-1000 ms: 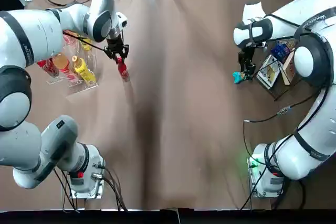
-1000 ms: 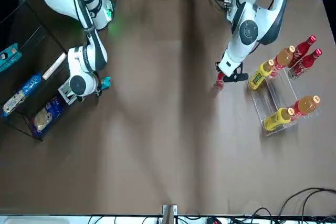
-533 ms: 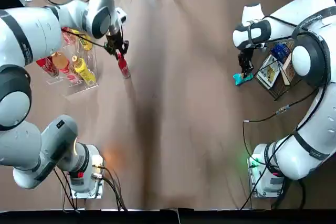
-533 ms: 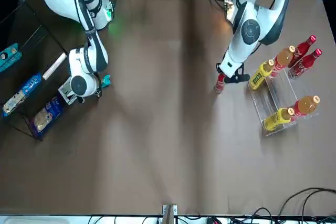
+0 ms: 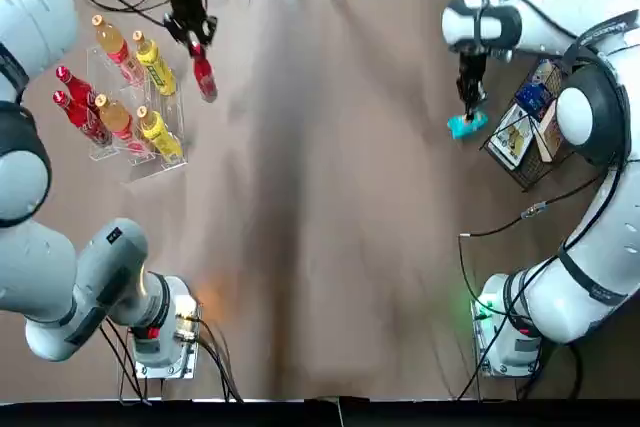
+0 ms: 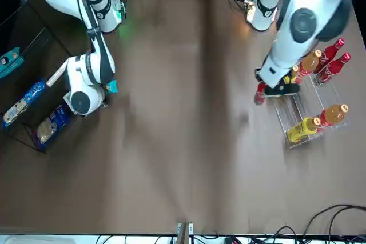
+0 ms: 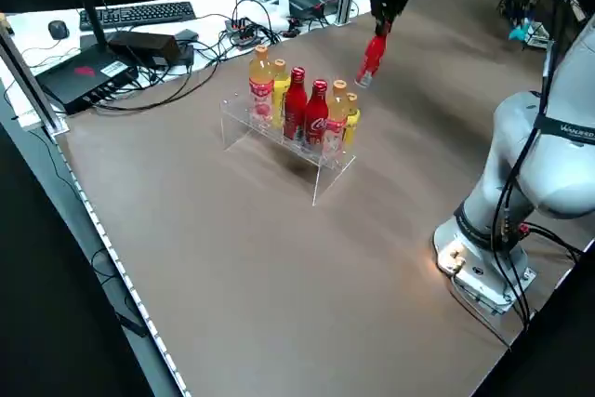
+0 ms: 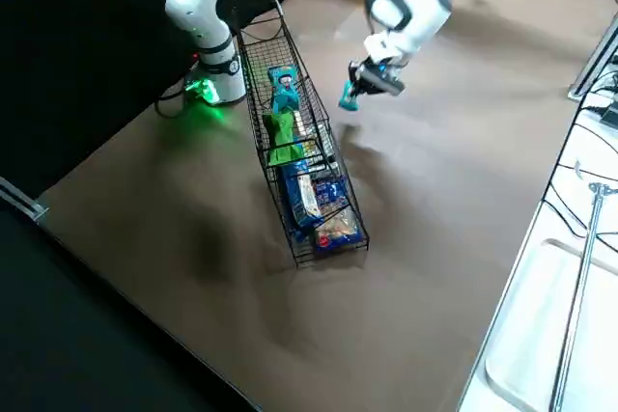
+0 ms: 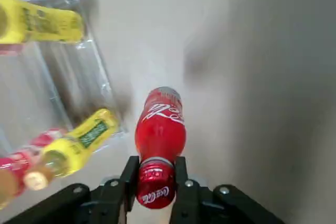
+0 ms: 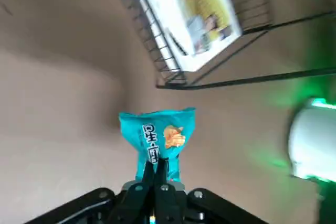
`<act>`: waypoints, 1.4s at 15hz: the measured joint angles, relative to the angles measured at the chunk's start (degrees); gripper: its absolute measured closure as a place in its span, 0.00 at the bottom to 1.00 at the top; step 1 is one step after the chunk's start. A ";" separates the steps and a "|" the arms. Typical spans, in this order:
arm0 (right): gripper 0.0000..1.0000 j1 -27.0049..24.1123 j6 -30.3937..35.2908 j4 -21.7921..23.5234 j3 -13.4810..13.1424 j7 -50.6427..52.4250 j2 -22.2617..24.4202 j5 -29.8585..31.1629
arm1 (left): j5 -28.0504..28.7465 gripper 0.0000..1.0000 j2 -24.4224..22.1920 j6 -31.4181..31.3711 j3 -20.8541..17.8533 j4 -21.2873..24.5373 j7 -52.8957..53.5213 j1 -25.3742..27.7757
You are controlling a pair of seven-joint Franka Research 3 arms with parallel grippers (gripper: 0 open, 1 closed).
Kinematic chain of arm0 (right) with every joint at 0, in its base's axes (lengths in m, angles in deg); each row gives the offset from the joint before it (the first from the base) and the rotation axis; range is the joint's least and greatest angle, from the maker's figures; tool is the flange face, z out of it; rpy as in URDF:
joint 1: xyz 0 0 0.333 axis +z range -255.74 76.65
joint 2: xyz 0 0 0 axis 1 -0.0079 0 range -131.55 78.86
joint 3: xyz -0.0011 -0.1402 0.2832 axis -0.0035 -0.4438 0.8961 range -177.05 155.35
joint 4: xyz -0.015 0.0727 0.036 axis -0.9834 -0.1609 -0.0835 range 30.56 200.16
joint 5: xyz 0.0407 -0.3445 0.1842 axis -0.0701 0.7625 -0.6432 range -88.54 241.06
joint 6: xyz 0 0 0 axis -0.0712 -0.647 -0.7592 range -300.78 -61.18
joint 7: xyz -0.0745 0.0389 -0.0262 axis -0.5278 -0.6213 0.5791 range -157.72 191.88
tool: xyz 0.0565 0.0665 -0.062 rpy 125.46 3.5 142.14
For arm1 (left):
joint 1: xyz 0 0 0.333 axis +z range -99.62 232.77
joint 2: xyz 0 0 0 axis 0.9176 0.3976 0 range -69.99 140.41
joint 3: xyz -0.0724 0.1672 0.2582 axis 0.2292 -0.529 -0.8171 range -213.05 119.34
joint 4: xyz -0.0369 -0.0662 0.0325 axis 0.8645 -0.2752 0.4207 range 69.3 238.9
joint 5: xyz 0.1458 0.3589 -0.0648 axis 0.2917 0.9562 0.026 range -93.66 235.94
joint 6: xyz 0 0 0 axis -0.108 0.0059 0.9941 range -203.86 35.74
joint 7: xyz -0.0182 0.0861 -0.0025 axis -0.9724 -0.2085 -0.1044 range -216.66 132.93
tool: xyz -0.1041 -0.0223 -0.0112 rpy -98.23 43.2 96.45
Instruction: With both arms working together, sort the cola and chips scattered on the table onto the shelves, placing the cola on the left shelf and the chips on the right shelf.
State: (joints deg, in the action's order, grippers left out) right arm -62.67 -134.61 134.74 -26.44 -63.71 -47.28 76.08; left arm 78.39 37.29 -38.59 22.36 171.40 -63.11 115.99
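Observation:
My left gripper (image 5: pixel 192 31) is shut on the cap of a red cola bottle (image 5: pixel 204 75), which hangs neck up above the table (image 5: pixel 320 207), just centre-side of the clear left shelf (image 5: pixel 137 154). The left wrist view shows the bottle (image 9: pixel 159 129) between my fingers. Two more red colas (image 5: pixel 72 85) stand in that shelf. My right gripper (image 5: pixel 468 97) is shut on a teal chips packet (image 5: pixel 463 125), held in the air beside the black wire right shelf (image 8: pixel 271 47). A green packet (image 8: pixel 282 137) and a teal one (image 8: pixel 282 84) lie in that shelf.
Orange and yellow bottles (image 5: pixel 148 57) share the clear shelf. Larger blue-and-white packets (image 8: pixel 314 195) lie in the wire shelf's lower end. Cables, a keyboard and boxes (image 7: pixel 139 16) line the far table edge.
Both arms have risen with their loads. The left gripper carried the cola up and toward the far edge, near the clear shelf. The right gripper lifted the teal packet off the table.

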 joint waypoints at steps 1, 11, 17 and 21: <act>0.98 -0.01 5.65 -4.08 -0.14 1.06 0.22 0.62 | 1.84 0.68 1.52 3.49 -0.25 -3.25 1.38 0.08; 0.98 -0.90 40.37 -28.83 -1.38 26.32 1.87 15.18 | 13.24 0.68 11.45 23.54 -5.82 -21.24 21.59 1.33; 0.98 -1.52 48.03 -35.46 -2.03 38.09 1.87 20.67 | 13.26 0.68 11.97 22.72 -6.84 -23.04 33.86 10.68; 0.98 -1.56 51.99 -38.46 -2.04 47.67 2.70 27.68 | 13.26 0.68 13.72 21.85 -6.94 -23.17 39.10 15.73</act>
State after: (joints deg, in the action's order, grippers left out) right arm -64.22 -82.61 96.28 -28.48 -16.04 -44.57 103.76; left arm 91.65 51.01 -16.74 15.41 148.23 -24.01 131.72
